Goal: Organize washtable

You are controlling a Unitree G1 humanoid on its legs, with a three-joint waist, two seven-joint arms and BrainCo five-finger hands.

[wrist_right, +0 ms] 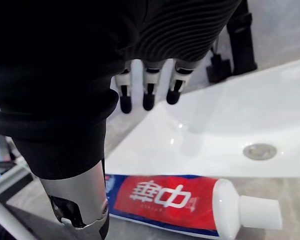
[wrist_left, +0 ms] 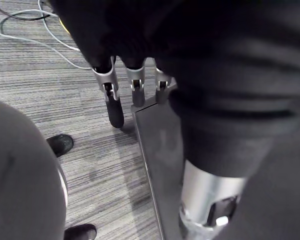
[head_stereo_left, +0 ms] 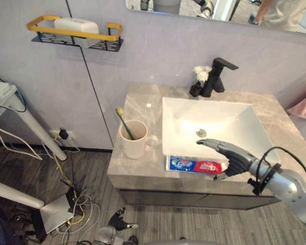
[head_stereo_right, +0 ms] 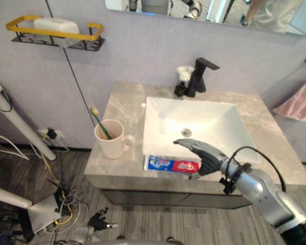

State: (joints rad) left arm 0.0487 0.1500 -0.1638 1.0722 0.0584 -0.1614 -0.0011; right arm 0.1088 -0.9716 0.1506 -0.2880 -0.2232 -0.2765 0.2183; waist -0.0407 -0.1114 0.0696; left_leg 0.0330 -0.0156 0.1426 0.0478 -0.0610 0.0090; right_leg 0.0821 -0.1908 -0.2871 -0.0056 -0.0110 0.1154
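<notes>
Toothpaste (head_stereo_left: 199,166) lies ungrasped on the surface (head_stereo_left: 143,109); right hand (head_stereo_left: 229,155) hovers above it, fingers extended, empty. Toothbrush (head_stereo_left: 123,122) already stands in cup (head_stereo_left: 135,143).

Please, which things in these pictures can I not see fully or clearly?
Toothpaste tube: in the eye views its cap end is hidden by the right hand.
Toothbrush: its lower part is hidden inside the mug.
White object on the wall shelf: too small to identify, partly behind the rail.
Pink cloth: cut off by the right edge of the eye views.
</notes>
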